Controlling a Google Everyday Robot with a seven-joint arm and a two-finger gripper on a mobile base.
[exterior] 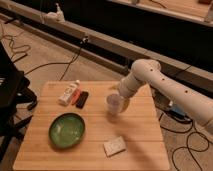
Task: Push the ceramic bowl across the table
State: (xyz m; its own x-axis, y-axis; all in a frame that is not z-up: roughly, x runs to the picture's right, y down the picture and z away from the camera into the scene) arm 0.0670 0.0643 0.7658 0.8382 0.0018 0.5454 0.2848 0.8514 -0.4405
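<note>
The ceramic bowl (66,130) sits on the front-left part of the desk (142,132), upright, its pale green inside facing up and ringed by a darker rim; it is the largest thing on the surface and nothing touches it. The white arm (150,75) reaches in from the right, bends at a thick rounded joint above the desk's far right edge and slopes down and left to the gripper (122,102), which is well above the middle of the desk, toward its far side, in view right beside a small whitish cup (114,103). The cup stands upright and hides much of the gripper, so I cannot tell whether the gripper is open or closed, nor whether it touches or holds the cup. The gripper is well apart from the bowl, which lies to its front left. Near the far left corner three small things lie side by side, almost touching, all slanted the same way: a white bottle (68,93) with a white cap, a thin orange-red item (76,98) and a flat black item (82,99). Close to the front edge, to the right of the bowl and apart from it, lies a small pale rectangular pad (114,146), turned at a slight angle. A black chair (11,92) stands at the left of the desk, dark cables (47,64) trail over the brown floor behind it, and a long pale rail (100,42) runs diagonally across the background.
</note>
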